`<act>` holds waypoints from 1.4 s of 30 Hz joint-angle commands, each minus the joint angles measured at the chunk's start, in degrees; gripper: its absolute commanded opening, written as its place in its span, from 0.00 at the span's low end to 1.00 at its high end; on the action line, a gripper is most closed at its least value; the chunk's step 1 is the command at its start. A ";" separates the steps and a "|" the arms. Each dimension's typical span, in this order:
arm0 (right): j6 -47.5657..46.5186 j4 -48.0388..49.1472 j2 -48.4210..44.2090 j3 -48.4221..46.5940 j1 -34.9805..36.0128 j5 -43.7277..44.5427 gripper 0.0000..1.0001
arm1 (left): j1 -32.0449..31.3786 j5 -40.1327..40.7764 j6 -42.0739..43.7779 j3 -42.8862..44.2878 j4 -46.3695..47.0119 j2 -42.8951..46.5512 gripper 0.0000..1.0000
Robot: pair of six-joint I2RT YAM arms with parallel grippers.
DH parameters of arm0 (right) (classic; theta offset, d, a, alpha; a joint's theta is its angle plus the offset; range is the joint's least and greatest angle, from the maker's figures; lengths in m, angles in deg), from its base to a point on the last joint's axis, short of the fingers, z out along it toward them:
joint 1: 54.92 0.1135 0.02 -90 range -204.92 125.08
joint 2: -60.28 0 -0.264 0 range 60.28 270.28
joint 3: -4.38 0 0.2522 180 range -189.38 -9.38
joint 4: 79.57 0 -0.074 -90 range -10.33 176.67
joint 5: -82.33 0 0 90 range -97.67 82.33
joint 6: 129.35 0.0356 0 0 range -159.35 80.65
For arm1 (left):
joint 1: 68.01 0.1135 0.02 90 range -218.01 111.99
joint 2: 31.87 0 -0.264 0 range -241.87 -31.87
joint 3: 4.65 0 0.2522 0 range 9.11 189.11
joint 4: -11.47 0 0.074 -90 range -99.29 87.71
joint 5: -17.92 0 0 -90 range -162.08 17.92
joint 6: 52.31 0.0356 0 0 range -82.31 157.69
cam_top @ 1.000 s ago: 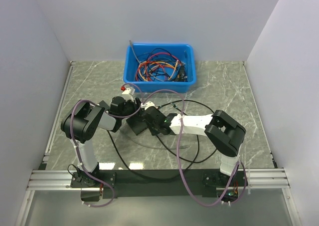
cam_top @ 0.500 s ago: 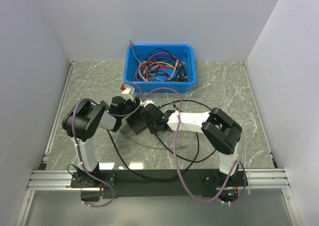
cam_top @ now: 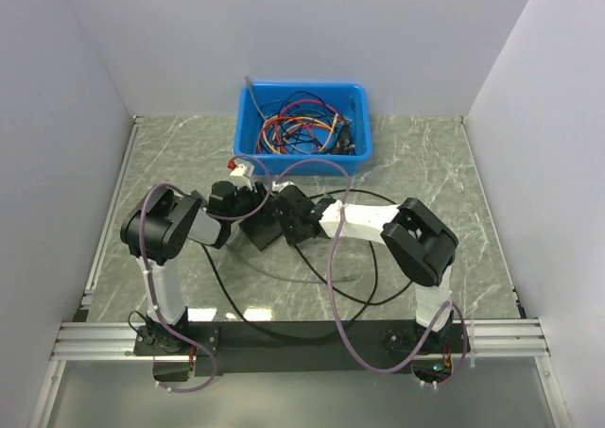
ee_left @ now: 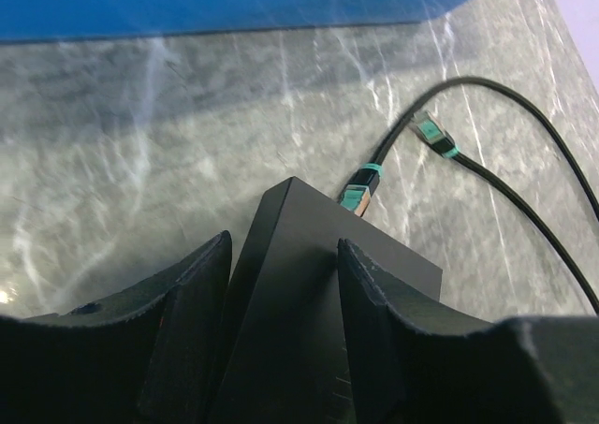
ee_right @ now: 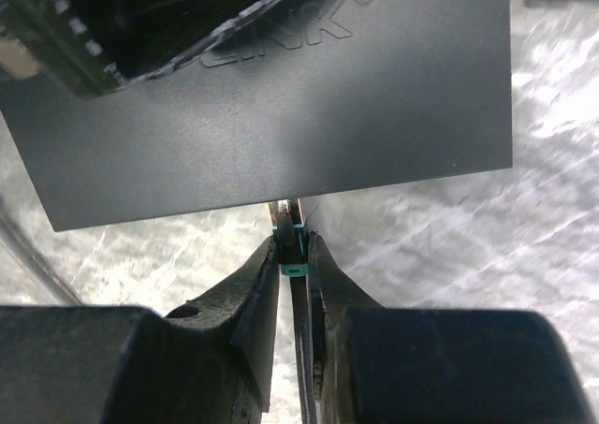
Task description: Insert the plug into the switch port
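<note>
Step in hand: final insertion, plug at the port face, not visibly home

- right gripper (ee_right: 292, 248) clenched on the plug (ee_right: 290, 260), fingers nearly together with the teal boot pinched between them, bottom centre of right wrist view
- plug tip touches the near edge of the switch (ee_right: 281, 115), the black box filling the upper half of that view; the port itself is hidden under the edge, so cannot tell how deep the tip sits or whether the latch has caught
- left gripper (ee_left: 283, 248) straddles the switch, one finger each side of the box corner at the bottom of left wrist view; reads as grasping the switch to brace it
- left wrist view also shows a teal-booted connector (ee_left: 360, 188) against the far edge of the switch, and a loose connector (ee_left: 432, 132) lying on the table (cam_top: 425, 154) to its upper right, joined by a black cable (ee_left: 524, 115); cannot tell if the one at the edge is the same plug the right claw holds
- top view: both claws meet over the switch at centre frame, just below the blue bin (cam_top: 302, 165) of spare cables

Next move, my call: short straight push of the plug along the port axis while the left claw holds the box against it. Needs the plug square to the opening, any tilt will likely jam it on the lip. Let go only once it seats
</note>
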State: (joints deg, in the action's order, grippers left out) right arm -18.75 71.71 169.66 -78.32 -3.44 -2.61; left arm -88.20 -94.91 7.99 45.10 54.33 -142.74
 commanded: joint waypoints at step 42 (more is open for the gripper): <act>0.76 25.68 9.18 -19.04 -4.46 -0.76 0.00 | -2.67 -7.49 -3.88 0.58 -11.97 -5.85 0.48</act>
State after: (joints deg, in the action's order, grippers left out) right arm -20.69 61.74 177.59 -91.88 -6.54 -6.26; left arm -86.45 -92.24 8.12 48.68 54.48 -145.39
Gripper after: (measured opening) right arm 0.210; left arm 0.487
